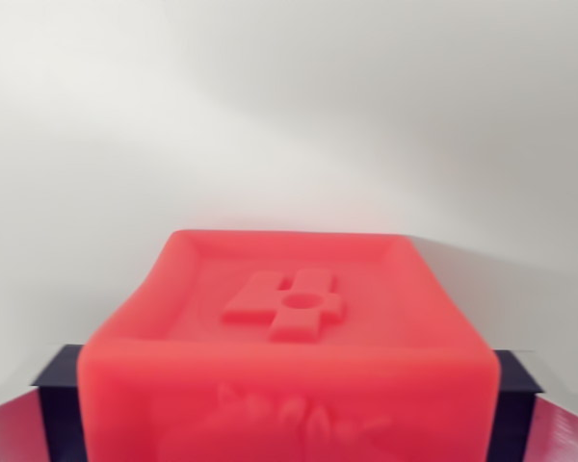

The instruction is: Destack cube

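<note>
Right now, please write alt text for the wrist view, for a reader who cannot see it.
A red cube fills the lower picture, blurred and very close, with a raised cross-like shape on its top face. Dark parts show beside it at both lower edges; behind is a plain white surface.

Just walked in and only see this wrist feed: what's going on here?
The wrist camera looks closely at a red cube, blurred, with a raised emblem on its top. The dark parts at both sides of it are the pincer's fingers. The cube looks gripped between them.
</note>
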`<state>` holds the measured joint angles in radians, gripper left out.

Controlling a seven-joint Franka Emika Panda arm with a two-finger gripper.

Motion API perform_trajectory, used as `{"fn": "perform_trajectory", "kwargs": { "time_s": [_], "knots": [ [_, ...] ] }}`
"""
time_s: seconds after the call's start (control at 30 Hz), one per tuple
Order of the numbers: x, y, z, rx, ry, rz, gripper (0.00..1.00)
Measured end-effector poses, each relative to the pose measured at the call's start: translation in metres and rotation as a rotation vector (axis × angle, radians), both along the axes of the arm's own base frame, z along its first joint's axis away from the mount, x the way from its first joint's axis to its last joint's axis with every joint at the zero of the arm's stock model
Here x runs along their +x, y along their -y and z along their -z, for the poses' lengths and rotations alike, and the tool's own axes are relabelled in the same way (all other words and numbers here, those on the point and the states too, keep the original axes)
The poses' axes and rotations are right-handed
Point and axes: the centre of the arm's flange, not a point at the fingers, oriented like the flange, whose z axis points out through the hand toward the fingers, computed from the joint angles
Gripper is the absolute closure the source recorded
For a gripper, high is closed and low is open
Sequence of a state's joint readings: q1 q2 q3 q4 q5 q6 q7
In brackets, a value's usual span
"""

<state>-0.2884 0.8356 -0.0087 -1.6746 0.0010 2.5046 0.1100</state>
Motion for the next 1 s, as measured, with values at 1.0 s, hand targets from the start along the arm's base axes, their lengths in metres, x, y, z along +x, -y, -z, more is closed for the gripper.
{"fn": "perform_trajectory", "kwargs": {
  "time_s": [1.0],
  "knots": [
    [0.001, 0.0, -0.014, -0.001, 0.004, 0.0, 0.0]
  ]
}}
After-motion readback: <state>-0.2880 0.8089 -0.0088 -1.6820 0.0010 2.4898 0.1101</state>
